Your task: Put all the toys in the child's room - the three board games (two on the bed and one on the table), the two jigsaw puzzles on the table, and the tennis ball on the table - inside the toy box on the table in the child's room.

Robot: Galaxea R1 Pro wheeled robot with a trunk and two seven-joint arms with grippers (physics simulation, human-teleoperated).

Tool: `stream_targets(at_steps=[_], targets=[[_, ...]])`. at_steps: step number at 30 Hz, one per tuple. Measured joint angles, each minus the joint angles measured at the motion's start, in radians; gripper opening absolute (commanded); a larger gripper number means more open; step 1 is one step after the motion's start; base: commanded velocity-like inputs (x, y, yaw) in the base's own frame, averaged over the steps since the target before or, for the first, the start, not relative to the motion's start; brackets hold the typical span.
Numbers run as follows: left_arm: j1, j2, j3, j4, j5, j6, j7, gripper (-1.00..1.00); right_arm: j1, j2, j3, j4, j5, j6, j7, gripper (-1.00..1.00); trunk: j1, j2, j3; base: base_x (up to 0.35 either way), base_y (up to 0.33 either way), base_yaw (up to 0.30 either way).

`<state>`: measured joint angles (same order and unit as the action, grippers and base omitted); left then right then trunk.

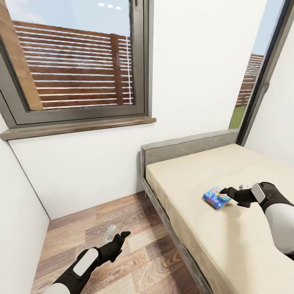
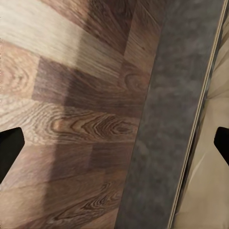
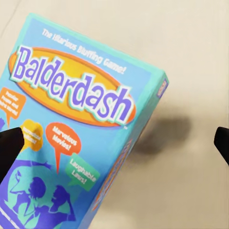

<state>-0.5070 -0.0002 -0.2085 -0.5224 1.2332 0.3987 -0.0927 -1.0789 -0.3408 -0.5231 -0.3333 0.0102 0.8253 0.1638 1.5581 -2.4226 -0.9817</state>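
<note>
One small blue-and-teal printed cardboard board game box (image 1: 217, 197), lettered "Balderdash" in the right wrist view (image 3: 78, 124), lies flat on the cream mattress of the grey-framed bed (image 1: 245, 245), out from the padded grey headboard (image 1: 188, 149) and well apart from the wall. It is the single game visible on the bed; a second one is not in these frames.

The right gripper (image 1: 226, 191) hangs just beside the box's near edge, arm stretched over the mattress. Its black fingertips (image 3: 10, 150) sit at opposite edges of the wrist picture, so the jaws are spread wide with nothing between them. The box lies off to one side of the gap and one fingertip overlaps it, so the gripper probably needs shifting over the box before closing. Likely the approach stage of a pickup; the box is not yet grasped.

The left gripper (image 1: 116, 239) is parked low over the brown wood-plank floor (image 1: 98, 228) beside the bed frame (image 2: 162, 133), likely kept out of the way. Its fingertips (image 2: 9, 150) are also far apart, released and empty.

One box, two grippers, two grey-framed windows.
</note>
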Motion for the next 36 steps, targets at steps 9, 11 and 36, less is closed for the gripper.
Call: stream_targets(at_steps=[9, 11, 36], targets=[[0.000, 0.000, 0.000, 0.000, 0.000, 0.000, 0.000, 1.00, 0.000, 0.000, 0.000, -0.005, -0.001, -0.003, 0.006, 1.00, 0.000, 0.000, -0.010, 0.000, 0.000, 0.000], [0.000, 0.000, 0.000, 0.000, 0.000, 0.000, 0.000, 1.00, 0.000, 0.000, 0.000, -0.008, -0.001, -0.005, 0.007, 1.00, 0.000, 0.000, -0.011, 0.000, 0.000, 0.000], [0.000, 0.000, 0.000, 0.000, 0.000, 0.000, 0.000, 1.00, 0.005, 0.005, -0.001, -0.017, -0.004, -0.079, 0.013, 1.00, 0.000, 0.000, -0.014, 0.000, 0.000, 0.000]])
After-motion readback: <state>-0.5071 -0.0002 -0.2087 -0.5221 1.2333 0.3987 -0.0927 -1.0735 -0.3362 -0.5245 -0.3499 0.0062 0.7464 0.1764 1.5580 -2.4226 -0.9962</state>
